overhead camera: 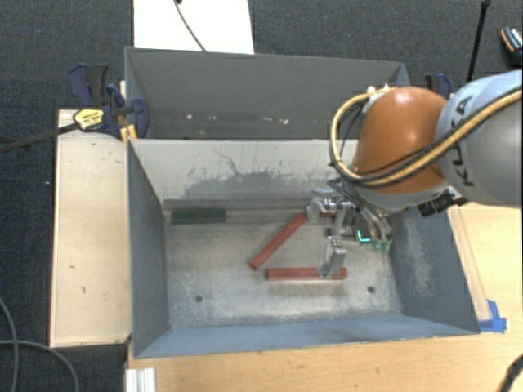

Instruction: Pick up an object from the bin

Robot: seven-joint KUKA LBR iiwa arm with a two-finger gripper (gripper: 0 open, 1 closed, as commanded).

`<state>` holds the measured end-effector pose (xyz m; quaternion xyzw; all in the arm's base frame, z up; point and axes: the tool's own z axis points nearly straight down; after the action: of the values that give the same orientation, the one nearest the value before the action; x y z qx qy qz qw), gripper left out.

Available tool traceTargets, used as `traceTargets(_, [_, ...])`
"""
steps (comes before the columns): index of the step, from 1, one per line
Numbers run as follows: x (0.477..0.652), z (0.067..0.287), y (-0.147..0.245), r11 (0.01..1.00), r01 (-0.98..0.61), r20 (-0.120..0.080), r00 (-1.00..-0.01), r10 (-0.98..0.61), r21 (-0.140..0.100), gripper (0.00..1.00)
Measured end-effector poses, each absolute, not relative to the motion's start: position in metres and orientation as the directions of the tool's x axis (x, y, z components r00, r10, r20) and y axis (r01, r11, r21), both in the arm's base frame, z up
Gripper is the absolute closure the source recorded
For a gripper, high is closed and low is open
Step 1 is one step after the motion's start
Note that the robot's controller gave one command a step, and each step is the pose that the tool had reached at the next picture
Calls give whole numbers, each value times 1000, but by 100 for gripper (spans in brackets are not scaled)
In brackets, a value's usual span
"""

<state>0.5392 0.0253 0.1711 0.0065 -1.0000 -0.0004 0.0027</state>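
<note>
In the grey bin (149, 251), a dark green bar (197, 216) lies along the back wall at left. Toward the middle a red-brown stick (278, 242) slants, with a second red-brown stick (296, 274) lying level just in front. The gripper (333, 268) is down at that second stick's right end; I cannot tell whether it is apart or together.

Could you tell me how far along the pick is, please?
Done: the pincer is down in the bin, at the right end of the front red-brown bar. In hand: that bar lies on the floor; a grip cannot be confirmed. Left: lifting it out. The slanted red-brown bar and the dark green bar by the back wall lie aside.
</note>
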Motion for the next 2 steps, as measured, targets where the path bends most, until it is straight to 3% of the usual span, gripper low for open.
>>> traceTargets(1, [524, 81, 79, 990, -140, 5, -990, -140, 3, 0])
traceTargets(2, [513, 70, 68, 999, -53, 1, -999, -53, 0, 0])
